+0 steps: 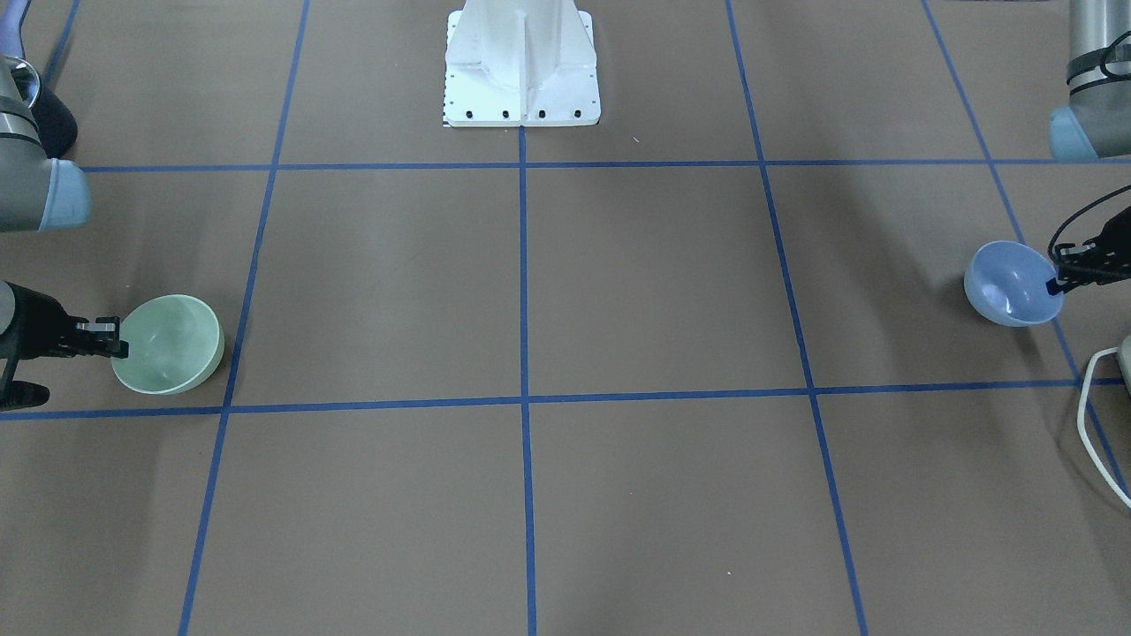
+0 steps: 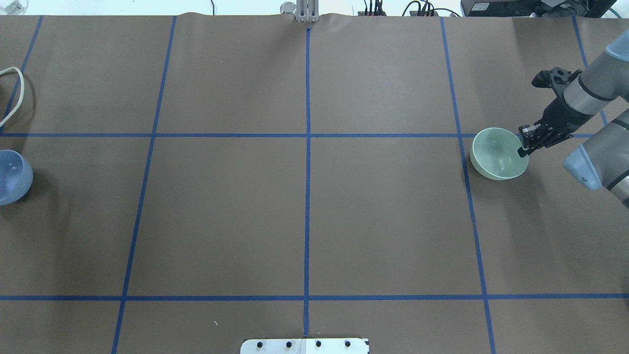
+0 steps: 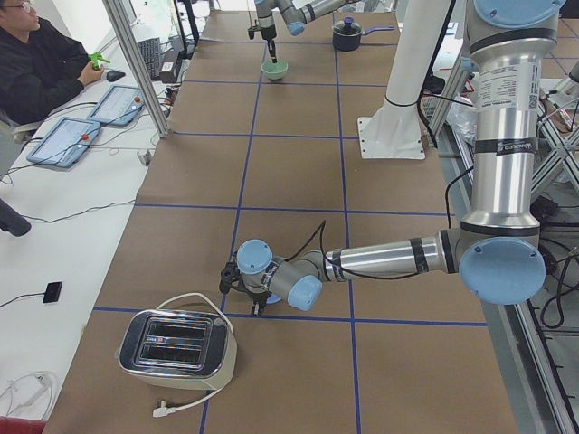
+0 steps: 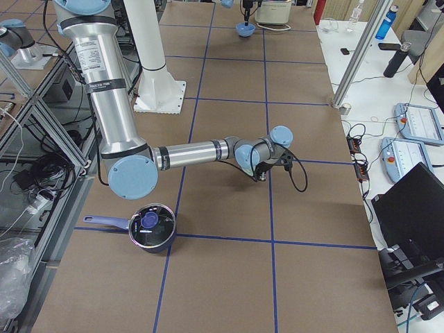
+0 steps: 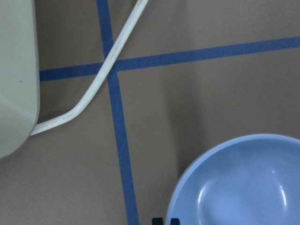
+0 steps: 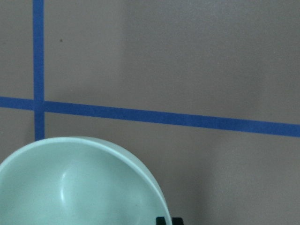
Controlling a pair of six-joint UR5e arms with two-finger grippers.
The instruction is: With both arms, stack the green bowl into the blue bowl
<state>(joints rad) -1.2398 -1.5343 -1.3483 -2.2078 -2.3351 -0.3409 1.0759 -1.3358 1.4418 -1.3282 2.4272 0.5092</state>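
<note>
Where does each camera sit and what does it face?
Front: across table, facing pedestal; left arm, right arm.
Overhead: above pedestal, looking down; right arm.
Left side: table's end; left arm near.
Right side: other end; right arm near.
Left wrist: over blue bowl; fingers.
Right wrist: over green bowl; fingers.
Shared: front, overhead show both bowls.

The green bowl (image 1: 170, 344) and the blue bowl (image 1: 1010, 284) look like smooth, glossy plastic with soft highlights inside; the table cover (image 1: 654, 283) is matt brown and paper-like, crossed by blue tape (image 1: 523, 291). The left arm (image 3: 498, 163) has satin silver metal tubes; the toaster (image 3: 177, 351) shines like chrome.
</note>
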